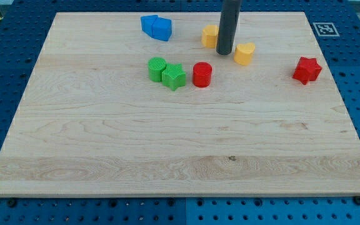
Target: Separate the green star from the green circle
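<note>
Sitting upper left of centre on the tabletop [105, 137], the green circle [157, 68] touches the green star [174, 76]; a blue block [156, 27] lies above them. Rightward come the red cylinder [202, 74], a yellow block [210, 35], my tip [224, 52], a bare rod tool holding nothing, a yellow heart [244, 54], then a red star [307, 69].

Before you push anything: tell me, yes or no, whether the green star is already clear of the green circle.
No: the green star sits right against the green circle.
</note>
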You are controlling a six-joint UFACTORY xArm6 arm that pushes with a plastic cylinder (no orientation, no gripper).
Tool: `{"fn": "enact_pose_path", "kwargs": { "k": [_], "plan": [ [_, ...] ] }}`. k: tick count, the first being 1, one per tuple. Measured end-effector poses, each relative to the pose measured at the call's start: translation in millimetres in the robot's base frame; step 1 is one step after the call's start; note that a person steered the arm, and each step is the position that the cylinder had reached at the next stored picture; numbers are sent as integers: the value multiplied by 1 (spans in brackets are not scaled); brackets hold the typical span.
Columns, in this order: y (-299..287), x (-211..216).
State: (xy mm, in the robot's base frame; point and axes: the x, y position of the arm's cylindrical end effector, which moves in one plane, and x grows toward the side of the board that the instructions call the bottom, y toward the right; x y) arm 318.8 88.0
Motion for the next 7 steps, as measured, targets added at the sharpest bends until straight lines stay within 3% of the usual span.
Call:
{"fn": "enact_pose_path", "kwargs": {
  "k": [3, 7],
  "plan": [
    [-86, 2],
    [-132, 97]
  ]
}}
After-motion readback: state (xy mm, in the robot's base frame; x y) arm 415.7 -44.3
